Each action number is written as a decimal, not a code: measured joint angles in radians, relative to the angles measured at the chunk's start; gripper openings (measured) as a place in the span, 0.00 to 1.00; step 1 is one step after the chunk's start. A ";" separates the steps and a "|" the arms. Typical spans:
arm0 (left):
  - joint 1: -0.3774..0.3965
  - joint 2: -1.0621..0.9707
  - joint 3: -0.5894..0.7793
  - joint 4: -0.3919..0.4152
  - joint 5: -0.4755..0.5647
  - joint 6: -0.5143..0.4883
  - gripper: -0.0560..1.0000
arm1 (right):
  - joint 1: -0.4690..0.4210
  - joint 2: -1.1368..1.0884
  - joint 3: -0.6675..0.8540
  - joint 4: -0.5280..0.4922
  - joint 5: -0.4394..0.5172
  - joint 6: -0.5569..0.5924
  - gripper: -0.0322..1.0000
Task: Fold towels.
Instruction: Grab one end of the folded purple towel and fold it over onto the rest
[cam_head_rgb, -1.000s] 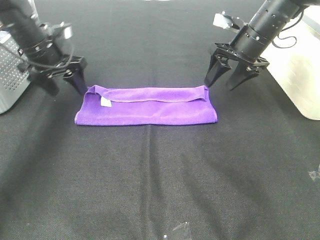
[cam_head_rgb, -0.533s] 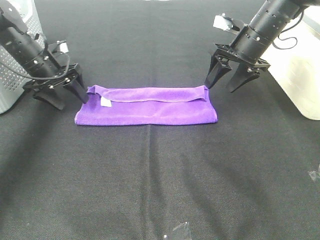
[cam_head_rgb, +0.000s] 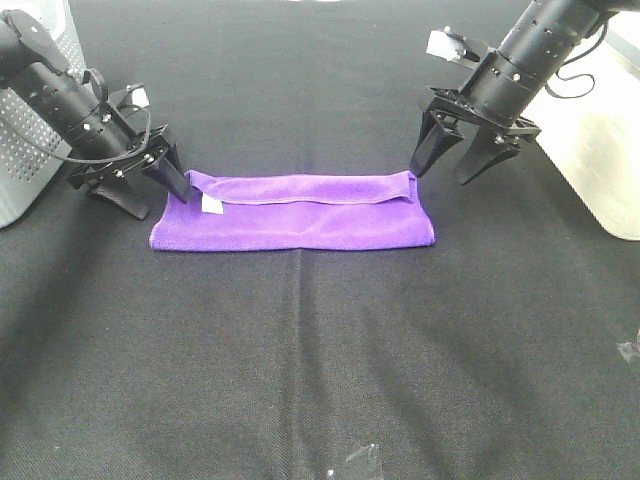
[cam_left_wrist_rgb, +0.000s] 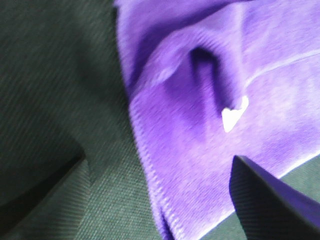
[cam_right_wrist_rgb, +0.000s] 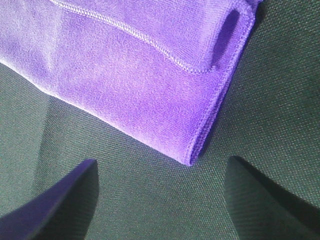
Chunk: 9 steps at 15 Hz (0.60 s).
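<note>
One purple towel (cam_head_rgb: 300, 212) lies folded into a long strip on the black table, with a white tag (cam_head_rgb: 211, 203) near its left end. My left gripper (cam_head_rgb: 160, 196) is open and low at the strip's left end, one finger (cam_head_rgb: 178, 182) by the far left corner. In the left wrist view the towel's hem (cam_left_wrist_rgb: 150, 170) lies between the spread fingers (cam_left_wrist_rgb: 270, 200), the tag just ahead of the right one. My right gripper (cam_head_rgb: 441, 176) is open, just behind the far right corner. The right wrist view shows that corner (cam_right_wrist_rgb: 192, 155) ahead of the open gripper (cam_right_wrist_rgb: 162, 167).
A grey perforated box (cam_head_rgb: 22, 140) stands at the left edge behind the left arm. A pale container (cam_head_rgb: 600, 140) sits at the right edge beside the right arm. Small clear scraps (cam_head_rgb: 357, 460) lie near the front edge.
My left gripper has moved right and down, tilting in toward the towel's left end. The right gripper and the towel have stayed put.
</note>
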 joint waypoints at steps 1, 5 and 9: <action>-0.003 0.000 0.000 0.002 0.000 0.000 0.75 | 0.000 0.000 0.000 0.000 0.000 0.000 0.70; -0.057 0.024 -0.013 -0.011 -0.008 -0.022 0.75 | 0.000 0.000 0.000 0.000 0.000 0.000 0.70; -0.136 0.065 -0.024 -0.144 -0.009 -0.023 0.74 | 0.000 0.000 0.000 0.000 0.000 0.000 0.70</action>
